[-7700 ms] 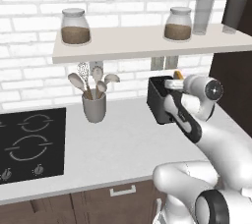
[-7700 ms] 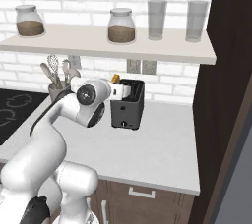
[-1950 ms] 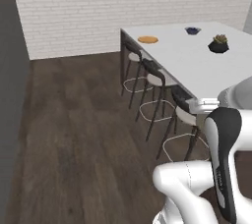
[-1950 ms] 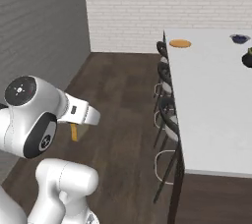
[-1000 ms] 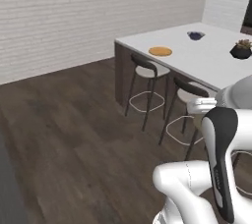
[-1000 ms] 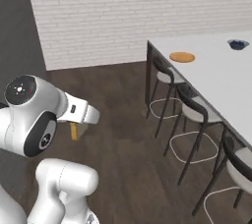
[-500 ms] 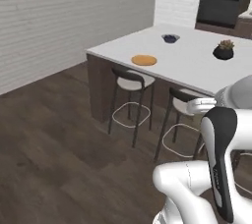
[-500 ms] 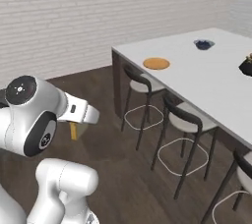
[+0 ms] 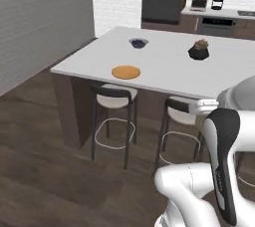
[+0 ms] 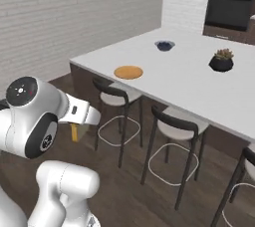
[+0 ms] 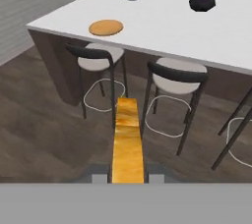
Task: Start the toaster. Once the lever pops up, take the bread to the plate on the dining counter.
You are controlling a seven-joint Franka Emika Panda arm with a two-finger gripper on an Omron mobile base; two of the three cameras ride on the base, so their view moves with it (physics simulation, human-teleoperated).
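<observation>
My gripper (image 11: 128, 179) is shut on the bread (image 11: 128, 142), a golden-tan slice that sticks out lengthwise between the two fingertips. From the right base the bread (image 10: 74, 132) hangs below my hand, above the floor. The orange-tan plate (image 11: 106, 27) lies near the corner of the white dining counter (image 11: 167, 26), well ahead of the bread. Both base views also show the plate (image 9: 125, 72) (image 10: 128, 72) on the dining counter (image 9: 164, 66) (image 10: 189, 81). The toaster is out of view.
Black stools with pale seats (image 11: 98, 58) (image 11: 174, 70) stand tucked along the counter's near side, between me and the plate. A small bowl of blue berries (image 9: 138, 43) and a dark potted plant (image 9: 199, 51) sit further back. Dark wooden floor (image 10: 124, 181) lies in front.
The whole scene has shifted as the base moved: the dining counter now stands nearer and larger, seen more from its long side. The bread stays held in the gripper.
</observation>
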